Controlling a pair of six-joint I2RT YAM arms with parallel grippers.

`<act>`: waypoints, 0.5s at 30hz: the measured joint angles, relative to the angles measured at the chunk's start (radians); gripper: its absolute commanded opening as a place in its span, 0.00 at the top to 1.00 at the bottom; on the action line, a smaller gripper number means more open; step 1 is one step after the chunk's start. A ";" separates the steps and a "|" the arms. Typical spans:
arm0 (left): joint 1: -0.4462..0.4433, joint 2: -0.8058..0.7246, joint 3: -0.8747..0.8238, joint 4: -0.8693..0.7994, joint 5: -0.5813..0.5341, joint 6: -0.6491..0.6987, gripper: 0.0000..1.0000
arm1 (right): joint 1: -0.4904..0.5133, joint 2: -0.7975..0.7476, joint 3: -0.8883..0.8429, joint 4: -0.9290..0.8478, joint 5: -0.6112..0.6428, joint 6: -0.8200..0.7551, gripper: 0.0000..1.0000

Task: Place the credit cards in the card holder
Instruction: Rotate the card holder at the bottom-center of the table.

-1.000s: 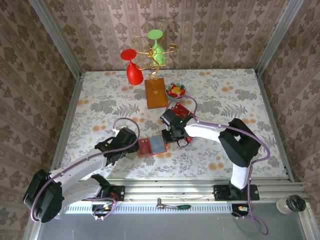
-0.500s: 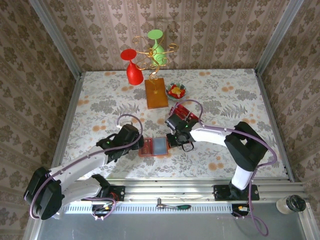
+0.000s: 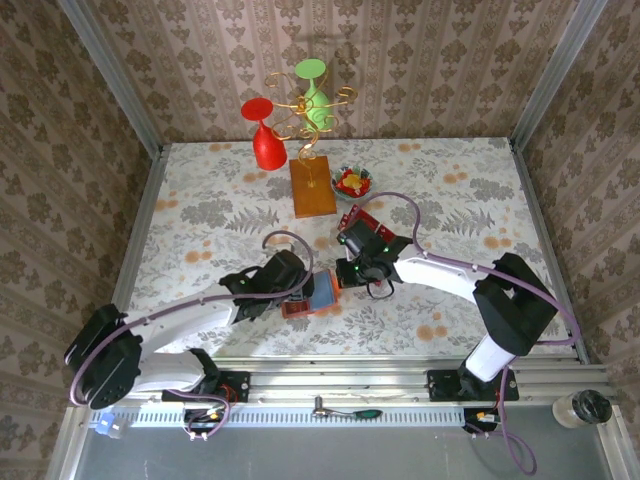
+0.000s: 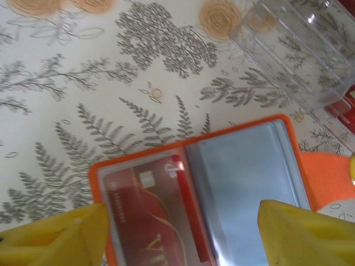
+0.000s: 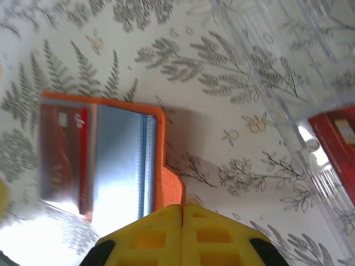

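Nearest the bases, the left gripper (image 4: pixel 180 230) stands spread over the holder (image 4: pixel 244 177), touching nothing I can see. The holder lies open and flat, its long axis running across those jaws. 1 red card (image 4: pixel 147 213) sits behind the left window and the right window is bare. On the holder's other side the right gripper (image 5: pixel 182 224) is clenched, fingers pressed together right at the orange tab (image 5: pixel 173 191) (whether it pinches the tab or merely hovers, I cannot tell). Farther back, just beyond that gripper, the clear tray (image 5: pixel 277 94) holds the other cards (image 5: pixel 335 141), and the right arm is the nearer to them. They are cut off at the frame edge, so I cannot count them.
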 measured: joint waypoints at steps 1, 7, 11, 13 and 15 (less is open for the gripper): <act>-0.008 0.010 0.000 0.005 0.000 -0.005 0.28 | -0.008 0.003 0.005 0.004 -0.010 0.002 0.94; -0.030 0.041 0.000 0.027 -0.005 -0.031 0.28 | -0.035 0.018 0.011 0.023 -0.049 0.017 1.00; -0.029 0.041 0.000 0.034 -0.011 -0.039 0.28 | -0.034 0.016 0.002 0.040 -0.062 0.026 1.00; -0.029 0.041 0.000 0.034 -0.012 -0.039 0.28 | -0.034 0.009 -0.026 0.063 -0.071 0.034 1.00; -0.029 0.041 0.000 0.034 -0.015 -0.041 0.28 | -0.033 -0.005 -0.066 0.079 -0.080 0.048 1.00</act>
